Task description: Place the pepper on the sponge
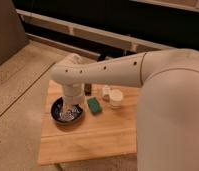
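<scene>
Gripper point(70, 107), two-finger, pale, at the end of the thick white robot arm point(108, 75): high above the dark round bowl point(54, 111), pointing straight down. Jaws spread wide; nothing can be made out between them.

Bowl sits at the left of the light wooden tabletop point(93, 140). Its inside shows pale glints around the gripper and is otherwise mostly covered by it.

Small teal-green rectangular sponge point(95, 105): flat on the wood just right of the bowl, close to its rim, nothing on top of it. Gripper is beside the sponge, not over it.

Small orange toy pepper: cannot be made out. Cannot tell whether it lies in the bowl under the gripper.

Behind the sponge: dark upright rectangular block point(86, 89), small clear shaker point(106, 91), white round cup point(115, 98), in a loose row left to right, cup nearest the arm's bulk.
</scene>
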Controlling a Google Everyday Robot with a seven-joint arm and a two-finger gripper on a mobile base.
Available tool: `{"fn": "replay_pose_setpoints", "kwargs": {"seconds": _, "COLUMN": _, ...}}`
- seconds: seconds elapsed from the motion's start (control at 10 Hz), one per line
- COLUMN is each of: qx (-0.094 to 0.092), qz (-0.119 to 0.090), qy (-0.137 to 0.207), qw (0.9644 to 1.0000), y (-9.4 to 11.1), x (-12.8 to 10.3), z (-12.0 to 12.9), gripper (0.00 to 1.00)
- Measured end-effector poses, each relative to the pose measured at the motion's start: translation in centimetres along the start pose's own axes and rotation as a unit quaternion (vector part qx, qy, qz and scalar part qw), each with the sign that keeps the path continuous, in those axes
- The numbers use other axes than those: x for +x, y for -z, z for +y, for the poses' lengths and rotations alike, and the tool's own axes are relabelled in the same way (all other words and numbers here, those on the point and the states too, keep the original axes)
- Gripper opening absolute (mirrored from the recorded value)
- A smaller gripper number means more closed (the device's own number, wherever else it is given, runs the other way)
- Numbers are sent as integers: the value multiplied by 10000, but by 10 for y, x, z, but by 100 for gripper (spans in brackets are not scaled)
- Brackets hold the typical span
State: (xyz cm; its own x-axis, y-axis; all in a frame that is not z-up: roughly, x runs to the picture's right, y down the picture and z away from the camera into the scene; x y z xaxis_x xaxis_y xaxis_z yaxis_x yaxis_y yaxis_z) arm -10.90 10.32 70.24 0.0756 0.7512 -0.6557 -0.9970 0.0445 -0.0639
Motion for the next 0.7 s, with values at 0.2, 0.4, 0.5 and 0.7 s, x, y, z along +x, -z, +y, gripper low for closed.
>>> {"fn": "replay_pose_setpoints", "kwargs": {"seconds": 0.2, "qx": 1, "qz": 1, "qy": -1, "qw": 10000, "y": 0, "x": 0, "z": 0, "gripper": 65}}
{"fn": "replay_pose_setpoints", "kwargs": {"seconds": 0.4, "qx": -41, "qz": 22, "qy": -54, "qw": 10000, "y": 2, "x": -8, "z": -3, "gripper": 65}}
{"fn": "replay_pose_setpoints", "kwargs": {"seconds": 0.5, "qx": -86, "qz": 21, "qy": -58, "qw": 9999, "y": 4, "x": -18, "z": -10, "gripper": 65}}
{"fn": "replay_pose_setpoints", "kwargs": {"seconds": 0.7, "qx": -173, "qz": -130, "qy": 392, "qw": 9990, "y": 15, "x": -38, "z": -12, "gripper": 65}}
